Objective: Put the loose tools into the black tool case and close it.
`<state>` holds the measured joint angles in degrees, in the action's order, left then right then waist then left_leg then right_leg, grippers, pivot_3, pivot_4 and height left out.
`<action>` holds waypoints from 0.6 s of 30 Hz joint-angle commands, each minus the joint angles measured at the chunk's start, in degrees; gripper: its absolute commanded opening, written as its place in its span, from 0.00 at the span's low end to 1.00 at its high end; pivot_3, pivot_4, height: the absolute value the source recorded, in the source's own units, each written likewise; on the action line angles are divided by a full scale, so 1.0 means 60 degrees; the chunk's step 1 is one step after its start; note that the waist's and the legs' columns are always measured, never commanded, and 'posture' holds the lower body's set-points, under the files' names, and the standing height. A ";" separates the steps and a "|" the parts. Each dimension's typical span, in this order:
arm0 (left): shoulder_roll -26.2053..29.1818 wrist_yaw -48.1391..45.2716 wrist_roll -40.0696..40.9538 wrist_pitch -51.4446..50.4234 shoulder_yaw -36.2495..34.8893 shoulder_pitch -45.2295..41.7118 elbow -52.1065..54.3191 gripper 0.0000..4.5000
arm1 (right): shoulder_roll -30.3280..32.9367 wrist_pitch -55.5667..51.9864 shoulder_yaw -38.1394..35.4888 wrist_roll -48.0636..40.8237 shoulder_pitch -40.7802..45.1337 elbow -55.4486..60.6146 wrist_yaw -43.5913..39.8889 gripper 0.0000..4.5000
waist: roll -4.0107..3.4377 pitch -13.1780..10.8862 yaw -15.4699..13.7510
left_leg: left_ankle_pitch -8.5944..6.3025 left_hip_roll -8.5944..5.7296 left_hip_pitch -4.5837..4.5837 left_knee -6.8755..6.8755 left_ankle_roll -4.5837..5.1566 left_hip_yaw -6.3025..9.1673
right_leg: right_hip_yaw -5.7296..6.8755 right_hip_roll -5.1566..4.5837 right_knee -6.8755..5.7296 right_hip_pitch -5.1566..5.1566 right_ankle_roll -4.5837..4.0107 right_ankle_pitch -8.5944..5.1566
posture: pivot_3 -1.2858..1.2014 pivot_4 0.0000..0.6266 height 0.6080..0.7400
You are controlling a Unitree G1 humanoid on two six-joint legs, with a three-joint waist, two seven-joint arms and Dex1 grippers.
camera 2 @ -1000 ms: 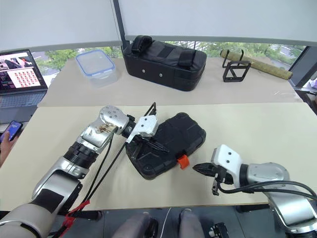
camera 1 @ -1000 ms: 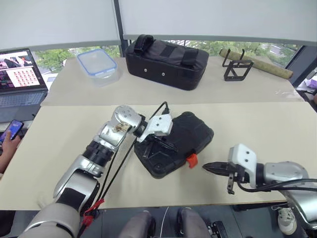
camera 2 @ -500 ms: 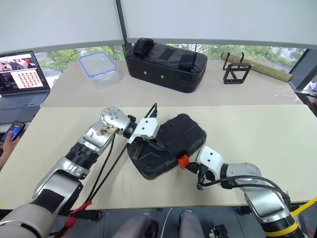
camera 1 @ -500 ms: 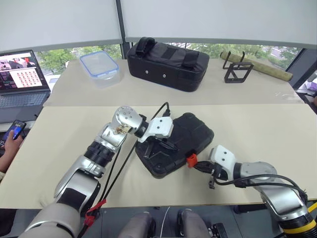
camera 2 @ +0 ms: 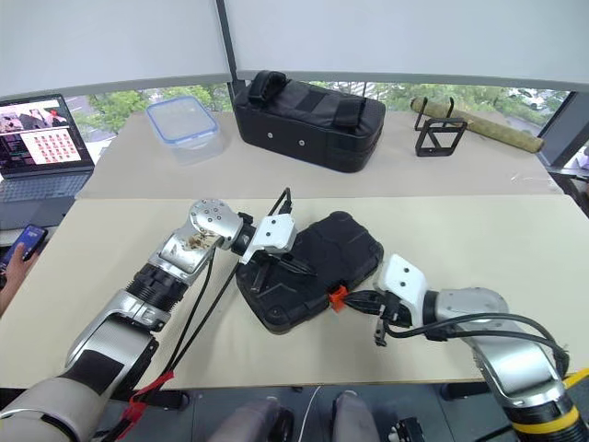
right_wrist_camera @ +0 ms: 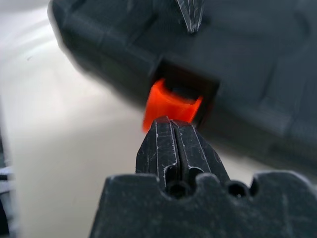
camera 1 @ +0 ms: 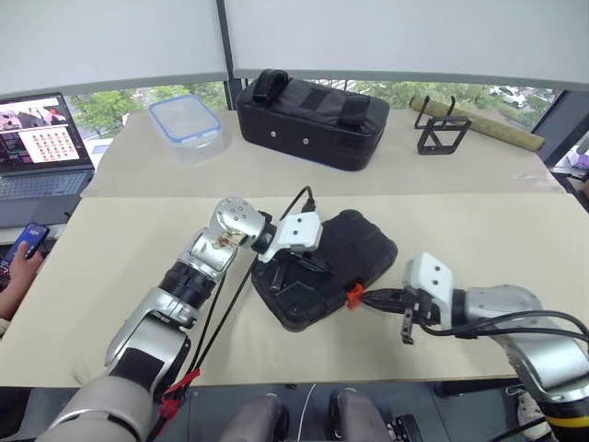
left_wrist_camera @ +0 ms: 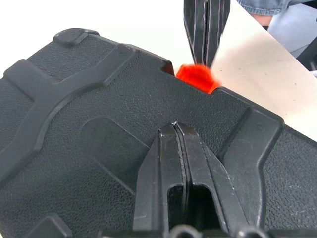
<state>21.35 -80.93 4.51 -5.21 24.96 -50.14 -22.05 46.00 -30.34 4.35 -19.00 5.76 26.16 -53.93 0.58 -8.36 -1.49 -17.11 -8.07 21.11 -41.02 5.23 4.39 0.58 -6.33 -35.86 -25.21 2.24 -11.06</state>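
- A black fabric bag [camera 1: 309, 120] with straps stands on the far table.
- A clear lidded container [camera 1: 185, 122] with a blue rim sits left of it.
- A black wire stand [camera 1: 440, 128] is at its right.
- An open laptop [camera 1: 39, 152] is far left.
- A person's hand [camera 1: 13, 273] holds a phone [camera 1: 25, 243].

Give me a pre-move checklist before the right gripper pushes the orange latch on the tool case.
1. Black tool case lid down: ok.
2. Left gripper shut, tips resting on the lid: ok.
3. Right gripper shut, tips at the orange latch: ok.
4. Latch engaged: cannot tell.
5. Loose tools all inside: cannot tell, lid hides them.
6. Table around the case free of obstacles: ok.
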 commanded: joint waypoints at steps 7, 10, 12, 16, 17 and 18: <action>0.0118 0.0097 -0.0605 0.0010 0.0360 0.0137 -0.0377 0.01 | 0.0005 0.0210 0.0392 0.0567 -0.0249 -0.0251 0.0236 0.00 | 0.0000 0.0000 0.0000 | 0.0000 -0.0003 0.0000 0.0001 -0.0002 -0.0001 | 0.0001 0.0000 0.0000 -0.0002 0.0000 0.0000 | 0.52 0.24 0.86; 0.0127 0.0114 -0.0600 0.0011 0.0354 0.0151 -0.0361 0.01 | 0.0055 -0.0180 -0.0417 -0.0441 -0.0453 0.0394 -0.0113 0.00 | 0.0000 0.0000 -0.0005 | 0.0000 -0.0003 0.0000 0.0001 -0.0002 -0.0001 | 0.0001 0.0000 0.0000 -0.0001 0.0000 0.0000 | 0.52 0.24 0.86; 0.0145 0.0118 -0.0595 0.0024 0.0344 0.0165 -0.0355 0.01 | 0.0100 -0.0696 -0.1096 -0.1547 -0.0519 0.0926 -0.0351 0.00 | 0.0000 0.0000 -0.0005 | -0.0001 -0.0003 0.0002 0.0001 -0.0002 -0.0001 | -0.0001 0.0000 0.0003 -0.0001 0.0000 0.0000 | 0.52 0.24 0.86; 0.0150 0.0146 -0.0623 0.0082 0.0331 0.0184 -0.0405 0.01 | -0.0027 -0.1488 -0.1652 -0.2442 -0.0101 0.1198 0.0073 0.00 | 0.0001 0.0000 -0.0007 | -0.0003 0.0000 -0.0001 0.0003 -0.0002 0.0002 | -0.0001 0.0002 0.0010 0.0007 0.0000 0.0000 | 0.52 0.24 0.86; 0.0142 0.0164 -0.0628 0.0092 0.0328 0.0183 -0.0425 0.01 | -0.0102 -0.1644 -0.1642 -0.2508 0.0100 0.1134 0.0267 0.00 | 0.0001 0.0000 -0.0006 | -0.0003 0.0000 -0.0001 0.0005 -0.0001 0.0002 | -0.0001 0.0000 0.0011 0.0006 0.0000 0.0000 | 0.52 0.24 0.86; 0.0133 0.0175 -0.0631 0.0100 0.0326 0.0171 -0.0452 0.01 | -0.0145 -0.1758 -0.1627 -0.2564 0.0251 0.1080 0.0406 0.00 | 0.0001 0.0000 -0.0004 | -0.0003 0.0000 -0.0001 0.0006 -0.0001 0.0003 | -0.0001 0.0000 0.0011 0.0004 0.0000 0.0000 | 0.52 0.24 0.86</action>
<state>21.43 -80.17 4.13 -3.95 24.92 -50.26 -22.53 45.69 -39.36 -3.89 -32.58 5.83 31.75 -53.12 0.59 -8.36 -1.51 -17.13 -8.07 21.11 -40.97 5.23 4.41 0.57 -6.33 -35.80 -25.19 2.24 -11.06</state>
